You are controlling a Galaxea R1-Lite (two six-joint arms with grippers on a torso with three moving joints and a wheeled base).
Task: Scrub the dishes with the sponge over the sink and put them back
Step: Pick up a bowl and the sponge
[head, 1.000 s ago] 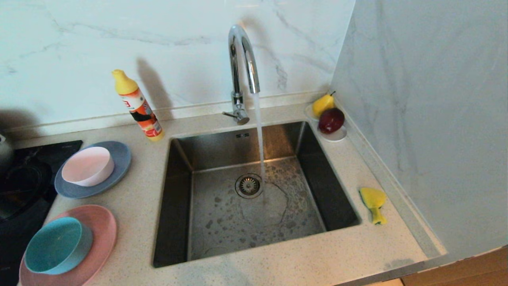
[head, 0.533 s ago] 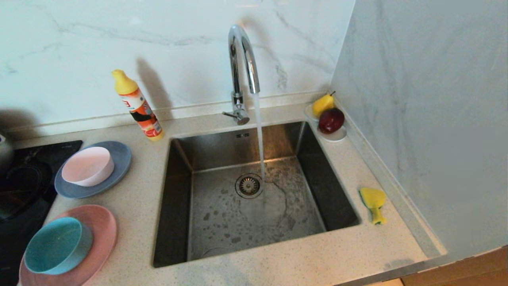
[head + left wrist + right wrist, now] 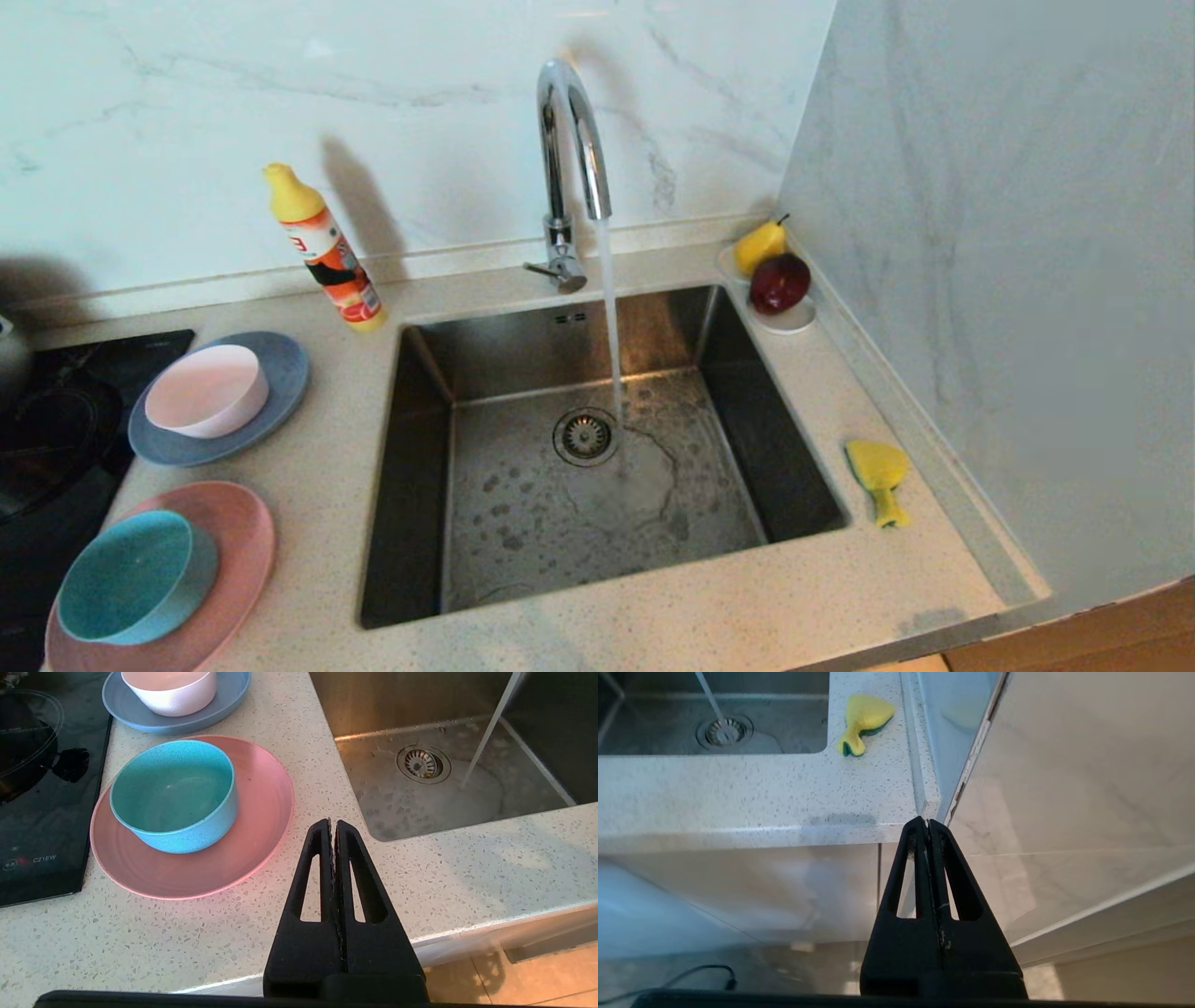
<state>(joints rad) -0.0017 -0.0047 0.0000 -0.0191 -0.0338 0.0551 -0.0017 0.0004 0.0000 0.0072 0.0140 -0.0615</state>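
Black fingers (image 3: 333, 822) (image 3: 927, 820) pressed together, empty — seen only by wrist cameras, never overhead.

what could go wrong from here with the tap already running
The faucet streams into the sink, so a dish held under it may splash the counter. The teal bowl sits loose on the pink plate and could slide if the plate is lifted first. The sponge lies near the wall, a tight reach.

Sponge (image 3: 878, 476) R of sink (image 3: 411, 485)
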